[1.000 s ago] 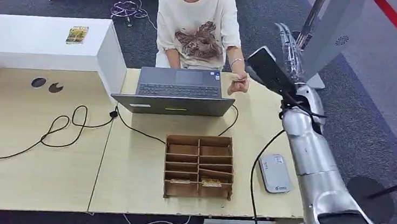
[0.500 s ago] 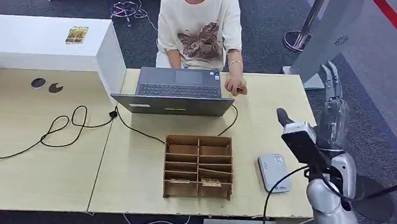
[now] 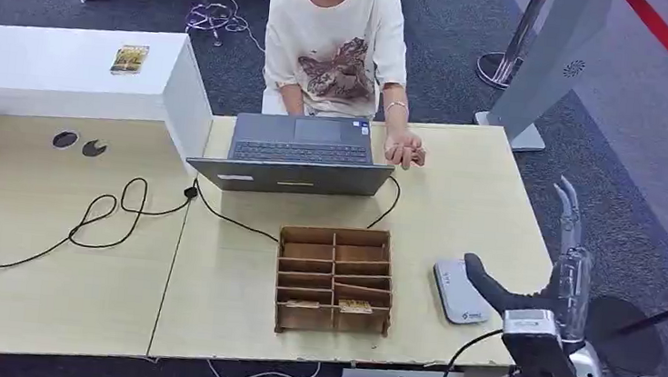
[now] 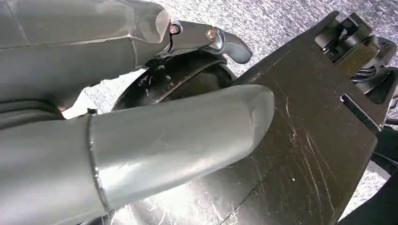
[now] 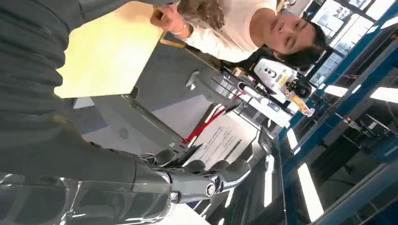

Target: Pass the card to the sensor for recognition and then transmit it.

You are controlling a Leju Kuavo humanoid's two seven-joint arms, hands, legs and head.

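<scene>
Grey carpet surrounds the light wooden table in front of you, with a white counter at its far left and a person seated at the far side behind an open laptop. Your right hand is off the table's right edge, low in the head view, fingers stretched straight and apart, thumb pointing toward the table, nothing in it; the arm below it is cut off by the bottom of the picture. Your right wrist view shows the same spread fingers against a bright hall, with the table's pale top and the person's hand beyond. The card is in that person's hand, resting on the table just right of the laptop; you can make out a small tan sliver between the fingers and no more, since the hand covers most of it and it is too small for any print or colour to be read. The grey sensor pad lies flat near the table's right edge, beside the wooden divided box, and your thumb overlaps its far right corner in the head view. Two lower compartments of the box hold small yellowish items, too small to identify. Your left hand shows in its wrist view with a thick thumb and one finger extended over dark robot parts; whether it is open or closed you cannot tell.
</scene>
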